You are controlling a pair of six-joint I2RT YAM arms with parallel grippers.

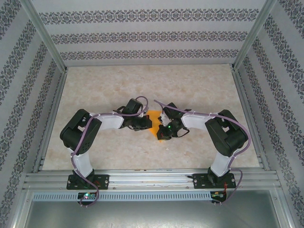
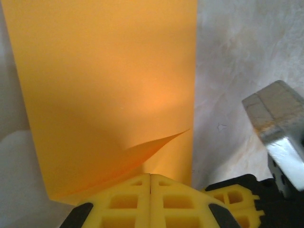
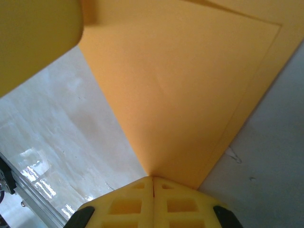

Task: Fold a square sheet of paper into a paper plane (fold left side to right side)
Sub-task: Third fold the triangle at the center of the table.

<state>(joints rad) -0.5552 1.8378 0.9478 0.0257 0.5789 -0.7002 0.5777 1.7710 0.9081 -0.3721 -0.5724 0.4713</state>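
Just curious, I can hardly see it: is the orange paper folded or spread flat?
Folded, partly at least: the orange paper shows one layer overlapping another, and a corner curls up.

One square sheet of paper (image 1: 153,124), orange, on one marbled table (image 1: 109,85), inside three patterned walls (image 1: 142,33). Two arms, one left arm (image 1: 90,137) and one right arm (image 1: 223,135), each with one purple cable (image 1: 248,140), so two cables, and one gripper apiece: left gripper (image 2: 150,176), right gripper (image 3: 153,179). Two yellow fingers (image 2: 123,202) on each gripper in the wrist views, four fingers in all.
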